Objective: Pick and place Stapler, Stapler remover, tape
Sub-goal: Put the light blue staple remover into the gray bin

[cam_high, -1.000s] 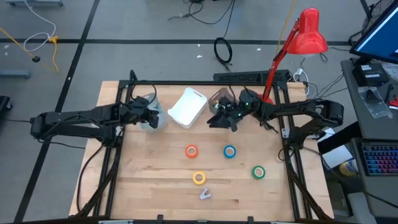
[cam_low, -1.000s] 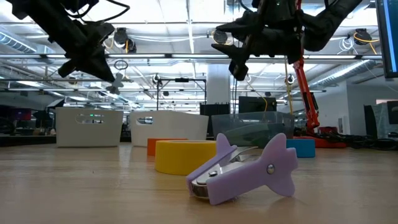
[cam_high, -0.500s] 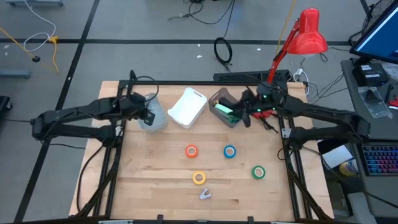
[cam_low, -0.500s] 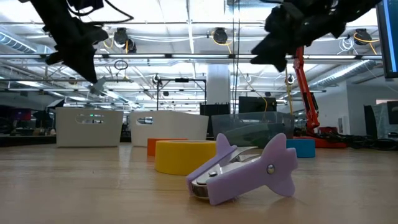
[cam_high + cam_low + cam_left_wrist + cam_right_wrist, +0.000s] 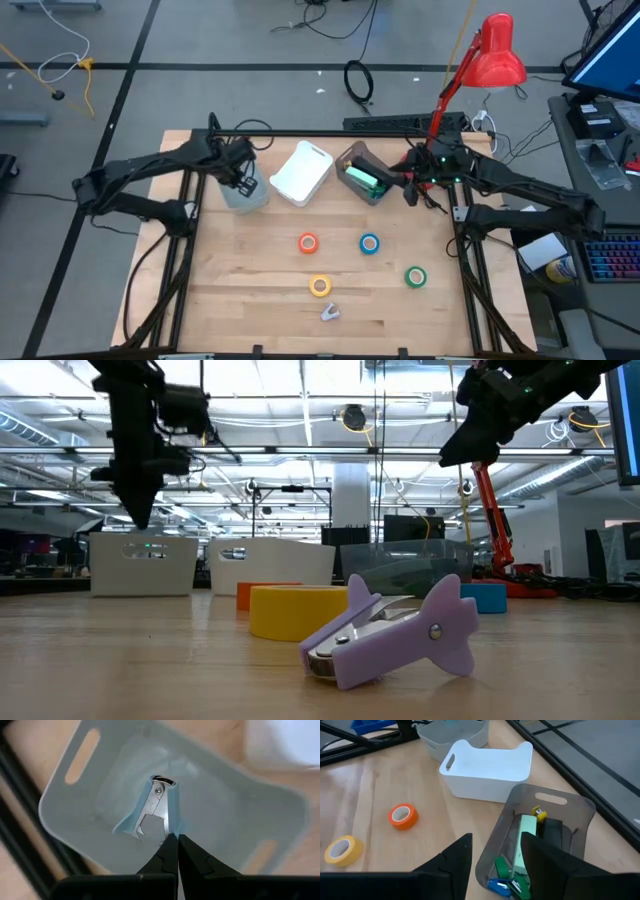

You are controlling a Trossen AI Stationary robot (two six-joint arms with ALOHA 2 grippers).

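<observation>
**Sorting part done, tape rolls and one remover left on the table**

Four tape rolls loose on the wood: orange (image 5: 308,242) and blue (image 5: 369,243) side by side mid-table, yellow (image 5: 319,286) nearer, green (image 5: 415,276) off to the right. Just near of the yellow one, a purple staple remover (image 5: 331,313) (lying on its side in the low view, jaws away from the camera).

Still held over the pale grey bin (image 5: 243,190) at far left: a blue staple remover. Already binned: staplers (image 5: 526,852) (a pale green one, with small green, blue and yellow-tipped pieces beside it) in the smoky clear bin (image 5: 362,173) at far right. Between those two, a white bin (image 5: 302,172), apparently with nothing inside, probably meant for the tape.

Left gripper (image 5: 175,851) straight above the grey bin, fingers closed on the blue staple remover. Right gripper (image 5: 496,856) raised just right of the stapler bin, fingers parted about halfway, nothing between them.

Left to do, by this reading: all four rolls and both removers.
</observation>
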